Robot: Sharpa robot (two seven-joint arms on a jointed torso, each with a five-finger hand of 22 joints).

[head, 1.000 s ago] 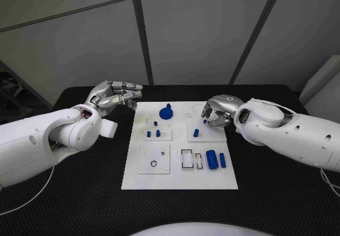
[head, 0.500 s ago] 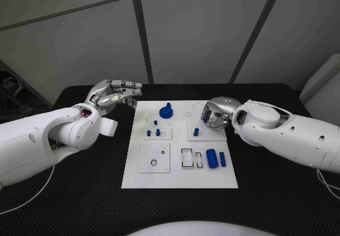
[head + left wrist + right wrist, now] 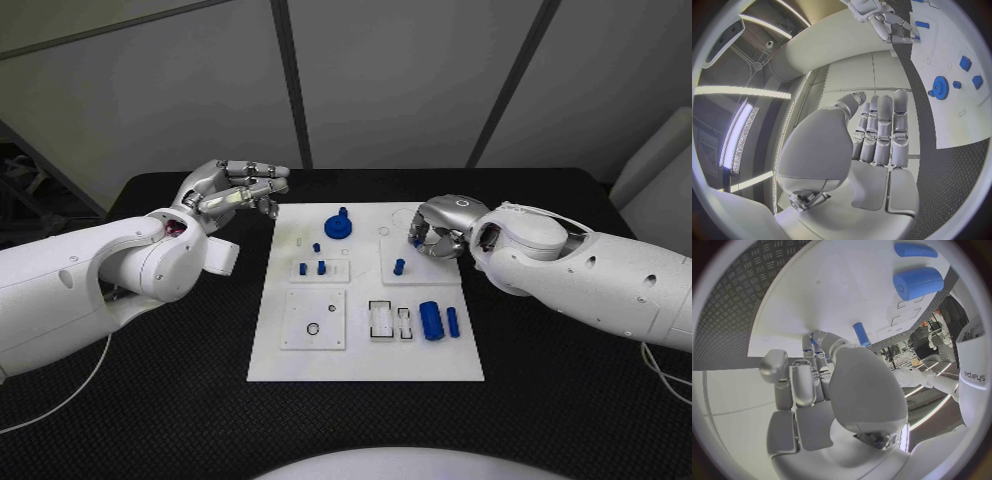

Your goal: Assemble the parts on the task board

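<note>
The white task board (image 3: pixel 368 355) lies mid-table. On it stand a blue gear (image 3: pixel 339 229), small blue pegs (image 3: pixel 312 269), a single peg (image 3: pixel 400 267), and a thick blue cylinder (image 3: pixel 431 323) beside a thin one (image 3: pixel 453 322). My right hand (image 3: pixel 441 226) hovers over the board's far right corner, fingers curled, pinching a small blue part (image 3: pixel 812 341) at its fingertips. The peg (image 3: pixel 861 334) and thick cylinder (image 3: pixel 918 283) lie nearer to me. My left hand (image 3: pixel 231 190) hangs off the board's far left corner, fingers straight (image 3: pixel 882 130), holding nothing. The gear (image 3: pixel 940 87) lies off to its side.
A black ring (image 3: pixel 312 331) sits in the near-left square plate, with a smaller ring (image 3: pixel 333 311) by it. Rectangular slots (image 3: pixel 381 323) lie left of the thick cylinder. Black table (image 3: pixel 173 400) surrounds the board, and grey wall panels stand behind.
My right hand has crept slightly left over the board's far right corner with the small part. My left hand has stayed still, away from the board.
</note>
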